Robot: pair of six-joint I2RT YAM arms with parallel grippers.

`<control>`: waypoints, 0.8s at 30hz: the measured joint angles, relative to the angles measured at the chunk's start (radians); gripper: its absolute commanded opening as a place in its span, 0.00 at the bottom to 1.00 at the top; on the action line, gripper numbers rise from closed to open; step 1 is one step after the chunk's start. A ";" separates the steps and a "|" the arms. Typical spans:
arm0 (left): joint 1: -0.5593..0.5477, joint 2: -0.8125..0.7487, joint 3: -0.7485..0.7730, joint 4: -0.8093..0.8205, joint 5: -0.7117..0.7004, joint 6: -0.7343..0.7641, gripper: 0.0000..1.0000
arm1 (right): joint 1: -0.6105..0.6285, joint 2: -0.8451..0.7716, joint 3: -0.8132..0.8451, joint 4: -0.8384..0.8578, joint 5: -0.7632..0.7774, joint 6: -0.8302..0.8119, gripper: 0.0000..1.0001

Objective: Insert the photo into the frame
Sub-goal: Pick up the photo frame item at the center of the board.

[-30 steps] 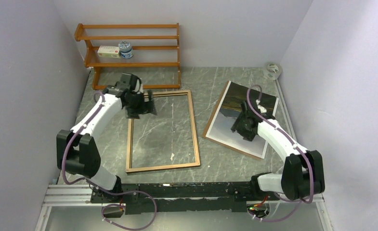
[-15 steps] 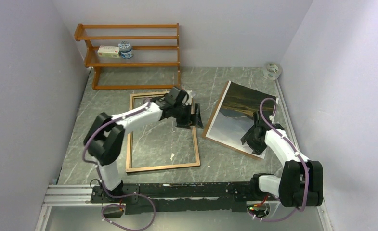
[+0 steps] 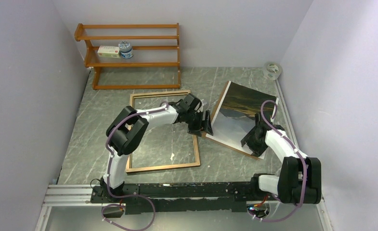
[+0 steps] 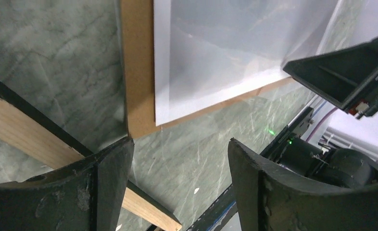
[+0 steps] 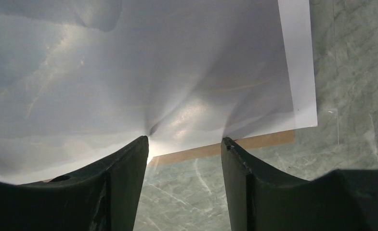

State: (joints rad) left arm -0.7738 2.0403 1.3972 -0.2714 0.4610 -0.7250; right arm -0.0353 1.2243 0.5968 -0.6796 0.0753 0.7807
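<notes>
Leaning across the frame, the left hand hovers at the board's edge. The photo lies on that board, with the right hand at its near corner. Left wrist: fingers spread wide above the counter, beside the board's corner. Right wrist: fingers spread too, one fingertip dimpling the photo's edge.
</notes>
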 measured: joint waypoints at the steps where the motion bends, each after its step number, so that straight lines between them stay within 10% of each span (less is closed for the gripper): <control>1: 0.000 0.010 0.011 -0.013 -0.007 -0.003 0.78 | -0.002 0.000 0.000 0.000 -0.002 -0.001 0.60; 24: -0.008 0.111 0.164 -0.257 -0.015 -0.087 0.76 | -0.030 0.079 0.026 -0.008 -0.040 -0.007 0.57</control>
State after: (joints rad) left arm -0.7815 2.1513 1.5608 -0.5285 0.4461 -0.8120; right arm -0.0650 1.3033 0.6224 -0.6876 0.0353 0.7734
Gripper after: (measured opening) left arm 0.745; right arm 0.577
